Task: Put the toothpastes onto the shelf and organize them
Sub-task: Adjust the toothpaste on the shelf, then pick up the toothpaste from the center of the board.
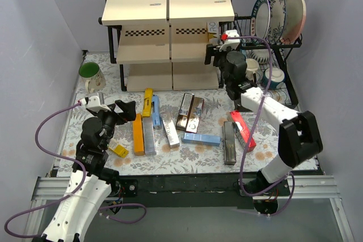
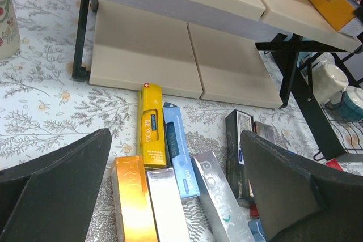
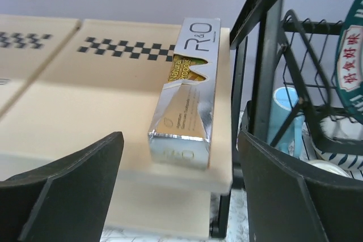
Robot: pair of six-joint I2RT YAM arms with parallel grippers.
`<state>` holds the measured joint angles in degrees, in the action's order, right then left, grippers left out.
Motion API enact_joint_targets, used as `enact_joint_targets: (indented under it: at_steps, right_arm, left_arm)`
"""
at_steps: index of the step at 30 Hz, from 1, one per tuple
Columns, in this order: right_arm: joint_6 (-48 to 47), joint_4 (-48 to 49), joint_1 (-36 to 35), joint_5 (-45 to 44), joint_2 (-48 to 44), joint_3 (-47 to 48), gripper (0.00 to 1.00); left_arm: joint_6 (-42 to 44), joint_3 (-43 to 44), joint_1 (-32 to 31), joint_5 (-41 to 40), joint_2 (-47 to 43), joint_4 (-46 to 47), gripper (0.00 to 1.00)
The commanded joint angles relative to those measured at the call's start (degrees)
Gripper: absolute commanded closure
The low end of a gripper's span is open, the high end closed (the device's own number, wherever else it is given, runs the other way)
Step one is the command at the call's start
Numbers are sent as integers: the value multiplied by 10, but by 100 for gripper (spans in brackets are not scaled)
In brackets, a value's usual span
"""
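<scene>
Floral desk (image 1: 266, 151), grey walls (image 1: 34, 55). Shelf (image 1: 170, 4) at 12 o'clock. Right end effector (image 1: 217, 54) spread wide at its 3 o'clock end. Silver R&O carton (image 3: 184, 83) lies flat on the board (image 3: 113, 100) there, hugging the frame (image 3: 249, 55) side, probably to leave room. Left end effector (image 1: 123, 111) also wide, at 9 o'clock of the loose toothpastes (image 1: 170, 128) mid-desk, likely lining up a pick.

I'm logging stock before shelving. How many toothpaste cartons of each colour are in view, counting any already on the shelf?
Yellow or orange cartons: 3
Blue cartons: 2
Silver or grey cartons: 4, one of them on the shelf
Red carton: 1
Black or dark gold cartons: 2
Total: 12
</scene>
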<state>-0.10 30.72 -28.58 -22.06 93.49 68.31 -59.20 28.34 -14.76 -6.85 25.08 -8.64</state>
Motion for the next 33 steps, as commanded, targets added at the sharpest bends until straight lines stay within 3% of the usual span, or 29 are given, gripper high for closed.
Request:
enact_joint_targets:
  at_steps: [1,10,14,21,27,33]
  right_arm:
    - [35,-43,-3,39,-100,-32,10]
    - [72,-212,-5,130,-266,-122,9]
    - [111,-234,-10,150,-327,-176,9]
    - [155,-248,-12,216,-347,-223,9]
    - [164,-248,-13,229,-361,-259,10]
    - [166,-279,-14,223,-396,-282,11]
  left_arm:
    - [-32,9,-1,9,18,-10,2]
    - [-128,37,-1,-3,105,-109,2]
    - [-152,50,-1,5,178,-141,2]
    - [-176,74,-1,36,298,-171,2]
    - [-172,102,-1,-23,357,-186,2]
    - [-159,117,-1,-21,421,-180,2]
